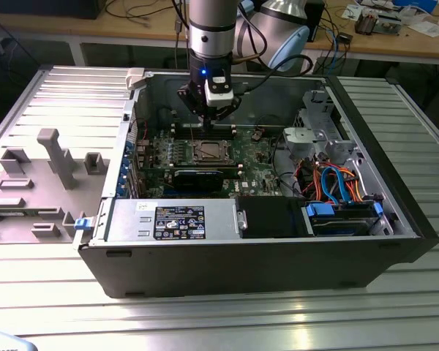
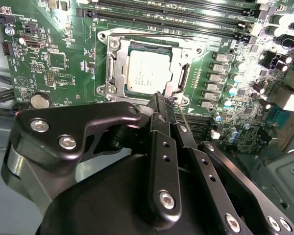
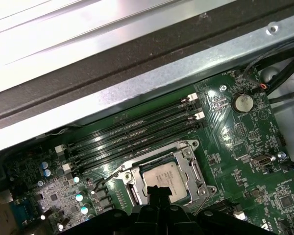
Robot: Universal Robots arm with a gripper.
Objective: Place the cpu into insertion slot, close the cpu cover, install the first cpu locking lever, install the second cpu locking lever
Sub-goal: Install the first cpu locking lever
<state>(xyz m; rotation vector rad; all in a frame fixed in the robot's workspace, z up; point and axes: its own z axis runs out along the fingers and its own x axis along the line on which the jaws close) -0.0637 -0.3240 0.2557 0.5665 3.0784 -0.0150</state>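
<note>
The case (image 1: 263, 241) is lying open on the ribbed table (image 1: 205, 322), with the green board (image 1: 256, 164) flat on its floor. The arm (image 1: 211, 29) is reaching down into it from above, and the gripper (image 1: 214, 115) is hanging just over the slot (image 1: 208, 152).

In both wrist views the cpu (image 2: 148, 71) is already sitting in the slot (image 2: 149, 66), and the cover (image 2: 116, 68) is lying down around it, its window framing the chip's metal top. The gripper (image 2: 160, 102) is poised at the slot's edge, its fingers looking drawn together with nothing clearly between them; a thin wire lever (image 2: 181, 110) is running just beside the tip, touching or not I cannot tell.

Judging by looks, the chip is light, stiff and fragile underneath, best left alone now. The levers are springy thin wire, slippery, and probably best pushed near their hooked ends rather than pinched.
</note>
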